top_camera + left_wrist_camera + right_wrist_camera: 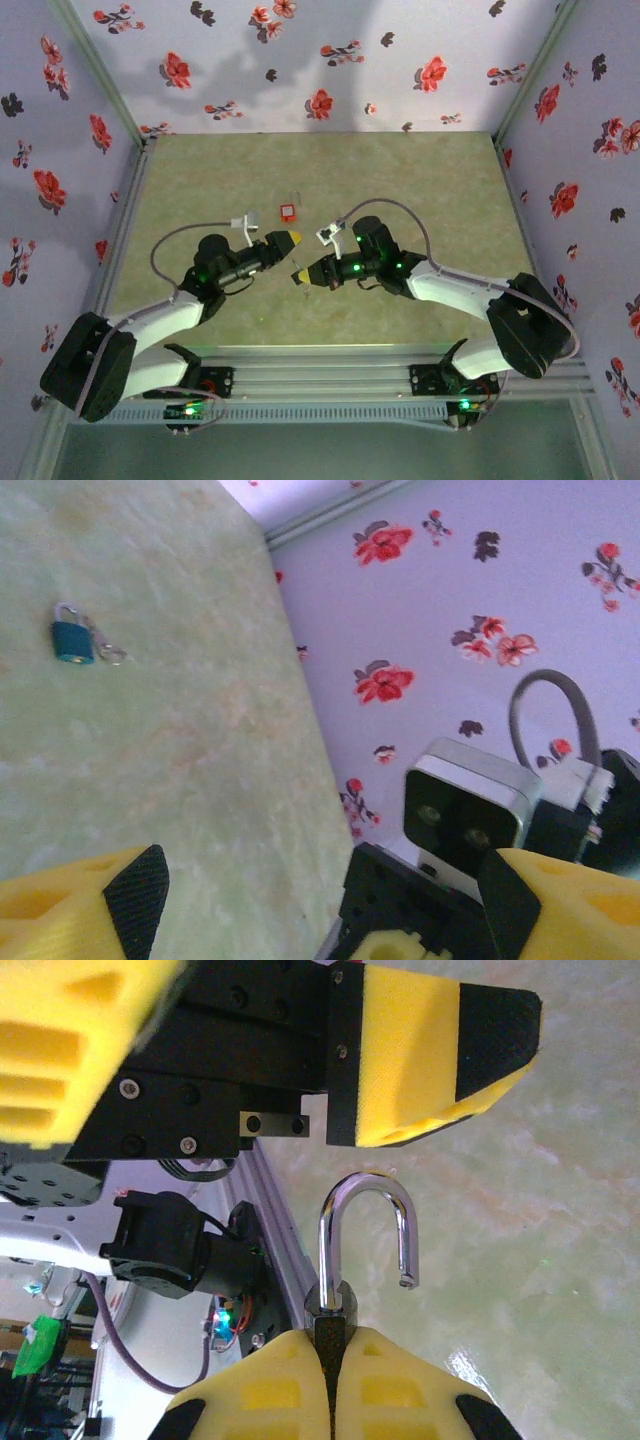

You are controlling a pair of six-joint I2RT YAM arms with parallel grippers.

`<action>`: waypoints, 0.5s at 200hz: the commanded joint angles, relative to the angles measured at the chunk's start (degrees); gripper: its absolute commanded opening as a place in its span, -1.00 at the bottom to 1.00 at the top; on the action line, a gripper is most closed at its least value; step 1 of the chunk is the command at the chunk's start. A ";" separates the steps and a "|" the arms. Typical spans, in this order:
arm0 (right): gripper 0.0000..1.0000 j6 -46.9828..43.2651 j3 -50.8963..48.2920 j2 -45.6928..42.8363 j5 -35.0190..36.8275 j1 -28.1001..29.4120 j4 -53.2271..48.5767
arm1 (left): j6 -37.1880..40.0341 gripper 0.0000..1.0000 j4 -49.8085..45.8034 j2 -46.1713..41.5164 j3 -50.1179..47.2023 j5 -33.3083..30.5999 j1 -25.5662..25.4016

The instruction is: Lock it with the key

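Right fingers (265, 1390) clamp a small padlock (331, 1322), its shackle (365, 1184) open.
Left fingers (430, 1050) gape wide just beside the shackle; next, likely, pressing it shut.

Padlock (325, 1230): silvery shackle swung open, upright, dark body pinched edge-on betw. closed fingers of right gripper (330, 1332), mid table (400, 180), near half; key too small to tell

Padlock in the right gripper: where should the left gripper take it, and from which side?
Probably the shackle at its bend, coming in from beyond the bend, opposite the right gripper. The padlock body is pinched between those shut fingers, so just the open shackle stands free, and the open left gripper sits past that bend.
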 commanded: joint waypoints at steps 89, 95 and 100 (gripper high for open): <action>-1.00 0.89 0.06 -0.50 -2.31 -0.29 3.07 | 1.34 0.62 7.47 -1.92 -3.38 6.52 -2.48; -1.00 0.83 -0.01 -0.41 -2.29 -0.31 3.06 | 1.31 0.61 7.52 -2.21 -3.47 6.75 -2.55; -1.00 0.84 0.00 -0.30 -2.33 -0.30 3.04 | 1.30 0.61 7.65 -2.45 -3.48 6.80 -2.63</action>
